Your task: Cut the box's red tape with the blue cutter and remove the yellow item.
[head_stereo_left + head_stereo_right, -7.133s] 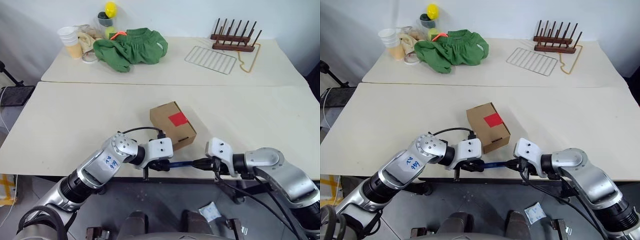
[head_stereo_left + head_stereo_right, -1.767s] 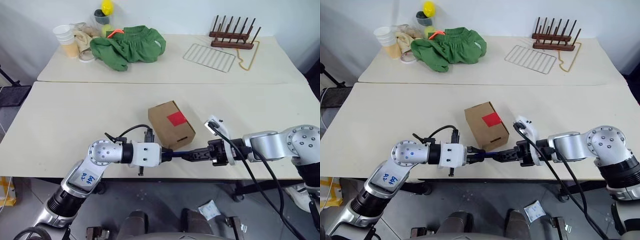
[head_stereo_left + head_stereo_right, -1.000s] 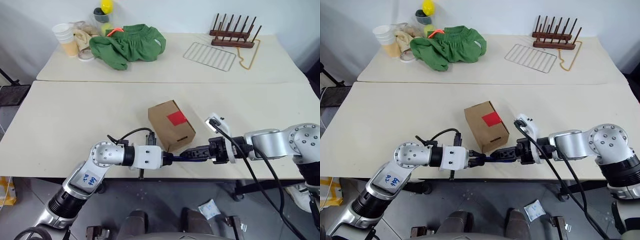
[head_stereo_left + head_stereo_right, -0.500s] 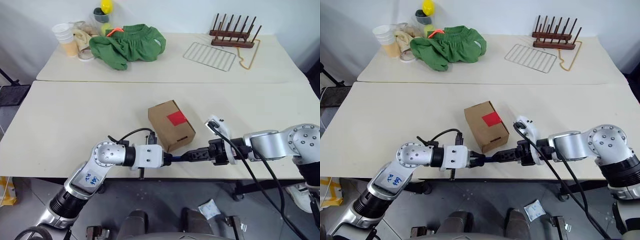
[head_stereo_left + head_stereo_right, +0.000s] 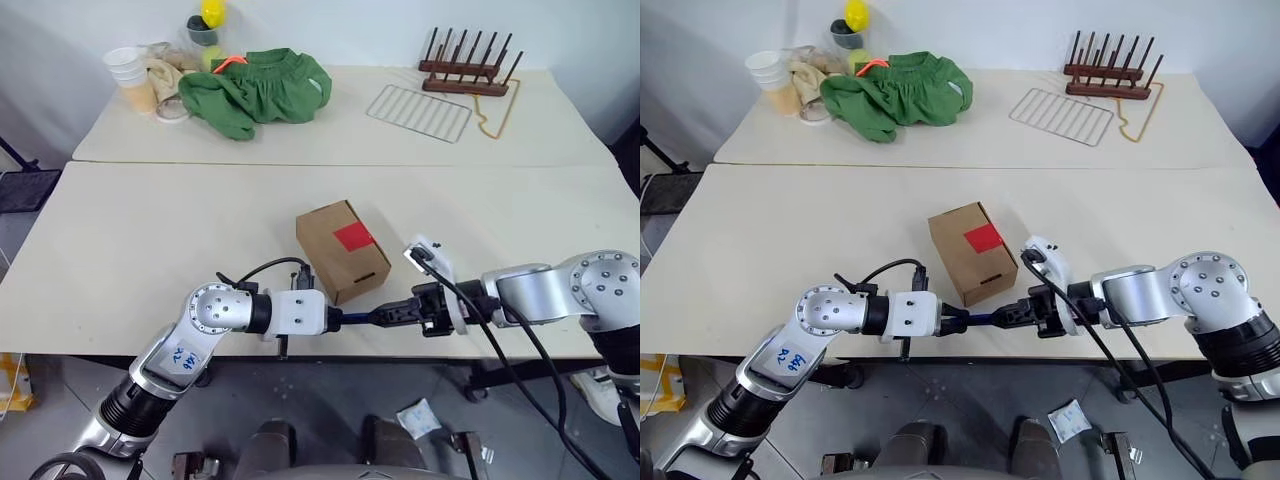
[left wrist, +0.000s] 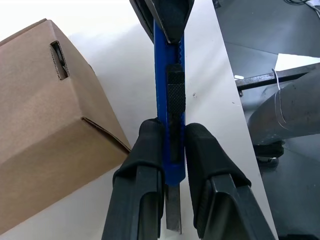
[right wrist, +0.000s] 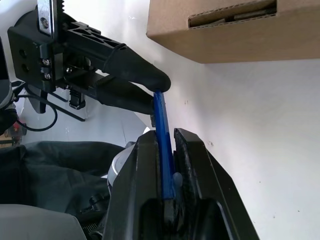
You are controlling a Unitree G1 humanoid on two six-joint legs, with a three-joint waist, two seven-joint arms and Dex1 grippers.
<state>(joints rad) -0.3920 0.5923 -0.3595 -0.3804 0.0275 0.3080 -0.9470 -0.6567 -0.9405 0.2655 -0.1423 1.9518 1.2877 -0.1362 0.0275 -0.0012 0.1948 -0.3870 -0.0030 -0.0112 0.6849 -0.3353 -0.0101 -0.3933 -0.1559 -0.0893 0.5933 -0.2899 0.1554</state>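
Big cream table [image 5: 150, 240] w/ the box [image 5: 340, 250] near its front edge, red tape [image 5: 354, 237] square on top, flaps closed. Just in front of box, blue cutter [image 5: 362, 318] is held level btwn both arms: left gripper [image 6: 169, 145] clamped on one end, right gripper [image 7: 166, 150] closed tight on the other end. Yellow item can't be seen.

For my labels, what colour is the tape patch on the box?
Bright red tape patch, clearest in the left eye view.

Bright, even light; soft shadows, sharp focus.
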